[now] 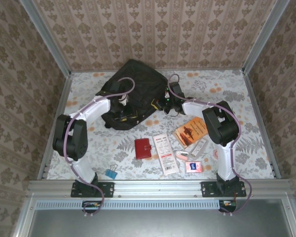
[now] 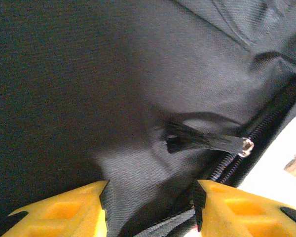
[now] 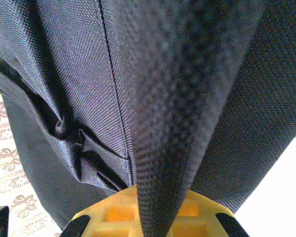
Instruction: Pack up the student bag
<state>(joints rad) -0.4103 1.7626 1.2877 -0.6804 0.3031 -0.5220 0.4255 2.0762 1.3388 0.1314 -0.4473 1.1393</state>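
Shows the student bag point(image 1: 138, 86) slumped at the middle of the worktop's point(image 1: 237, 89) far edge, an arm on either side. Finds the left gripper point(image 1: 124, 112) at the bag's near side, yellow fingers point(image 2: 64, 212) spread apart with loose black fabric lying in the gap, and a zipper pull point(image 2: 212, 142) just beyond the fingertips, beside the zipper track point(image 2: 256, 143). Catches the right gripper point(image 1: 164, 103) at the bag's right flank, pressed together on a fold of its fabric that rises from between the fingers. Takes in a red wallet point(image 1: 143, 148), a white leaflet point(image 1: 166, 153) and an orange booklet point(image 1: 191, 131) toward the near edge, apart from the bag.
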